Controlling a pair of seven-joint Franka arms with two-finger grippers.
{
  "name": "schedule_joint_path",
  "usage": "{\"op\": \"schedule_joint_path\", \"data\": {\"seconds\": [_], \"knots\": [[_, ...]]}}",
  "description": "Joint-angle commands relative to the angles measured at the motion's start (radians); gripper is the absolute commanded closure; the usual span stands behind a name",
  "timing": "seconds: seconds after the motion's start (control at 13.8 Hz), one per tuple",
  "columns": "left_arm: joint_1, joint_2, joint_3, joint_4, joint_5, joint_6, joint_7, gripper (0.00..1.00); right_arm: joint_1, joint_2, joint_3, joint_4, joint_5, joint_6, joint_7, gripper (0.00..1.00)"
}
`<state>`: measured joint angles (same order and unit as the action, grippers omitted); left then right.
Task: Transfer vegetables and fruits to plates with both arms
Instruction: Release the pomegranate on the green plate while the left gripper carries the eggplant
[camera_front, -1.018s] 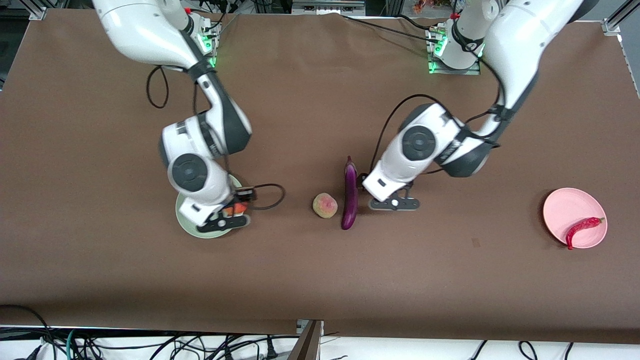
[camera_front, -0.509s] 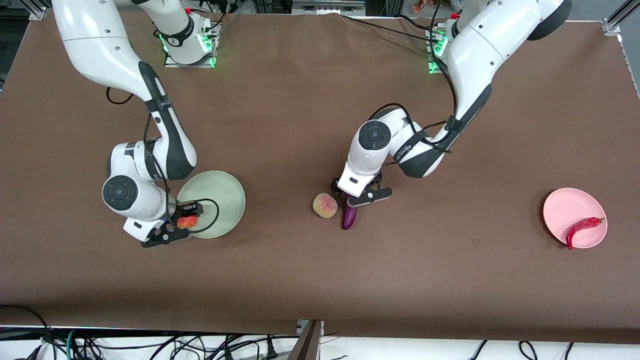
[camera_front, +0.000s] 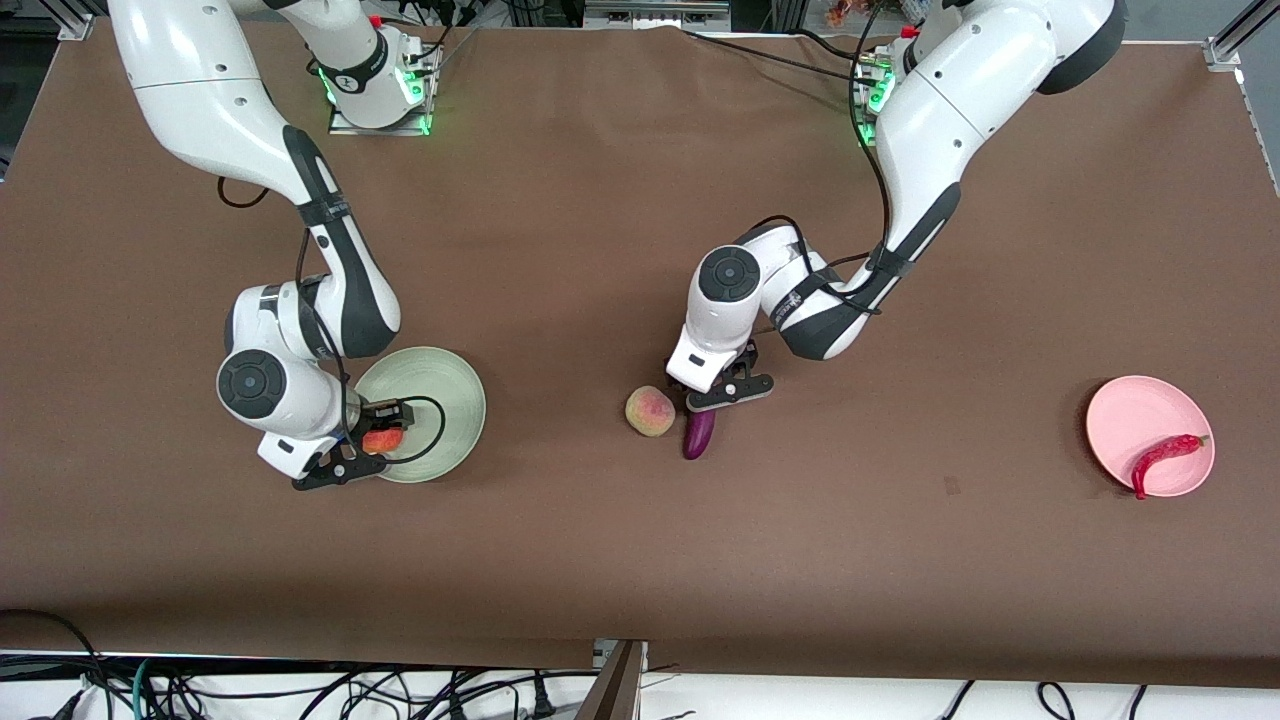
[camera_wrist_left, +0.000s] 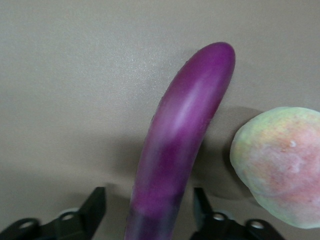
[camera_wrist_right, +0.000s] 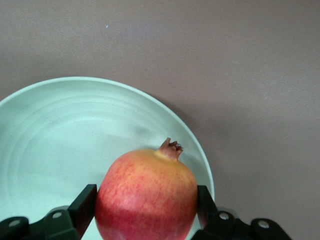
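Currently, at the right arm's end of the table, the right gripper (camera_front: 362, 452) pinches the red-yellow fruit (camera_front: 381, 440) between its fingers (camera_wrist_right: 89, 197), holding it above the rim of the green plate (camera_front: 445, 395); in the right wrist view the fruit's nub (camera_wrist_right: 170, 146) points toward the plate's rim. For a clean placement, bring the fruit inward over the plate's flat centre, lower it until it bears on the plate, and only then part the fingers, since a round fruit released at the rim is likely to roll off. Toward the table's middle, the left gripper (camera_front: 722, 392) straddles the eggplant (camera_front: 699, 434), jaws spread with one finger (camera_wrist_left: 93, 206) on each side and clear of the skin. The peach (camera_front: 650, 411) lies just beside the eggplant, next to one finger. Descend straight, keep that finger between peach and eggplant without nudging the peach, and close across the eggplant's width; the glossy skin may slip, so seat it deep between the fingers. At the left arm's end, well apart from this gripper, the pink plate (camera_front: 1125, 415) already carries the chili pepper (camera_front: 1160, 457).
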<state>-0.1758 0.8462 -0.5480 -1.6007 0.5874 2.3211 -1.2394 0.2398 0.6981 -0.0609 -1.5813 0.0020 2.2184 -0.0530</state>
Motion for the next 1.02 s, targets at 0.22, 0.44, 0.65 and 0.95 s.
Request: {"op": "schedule_joint_path", "data": {"seconds": [0.22, 0.44, 0.65, 0.95], "knots": [[0.002, -0.027, 0.013, 0.002, 0.029, -0.047, -0.011, 0.94, 0.001, -0.032, 0.007, -0.006, 0.039, 0.000, 0.010, 0.01], [0.047, -0.097, 0.000, 0.050, 0.009, -0.268, 0.114, 0.94, 0.009, -0.046, 0.038, 0.059, 0.107, -0.067, 0.039, 0.00], [0.122, -0.173, -0.015, 0.079, -0.040, -0.489, 0.398, 0.94, 0.094, -0.037, 0.038, 0.145, 0.107, -0.128, 0.183, 0.00], [0.316, -0.248, -0.007, 0.088, -0.053, -0.667, 0.838, 0.94, 0.260, 0.056, 0.033, 0.271, 0.096, -0.094, 0.430, 0.00]]}}
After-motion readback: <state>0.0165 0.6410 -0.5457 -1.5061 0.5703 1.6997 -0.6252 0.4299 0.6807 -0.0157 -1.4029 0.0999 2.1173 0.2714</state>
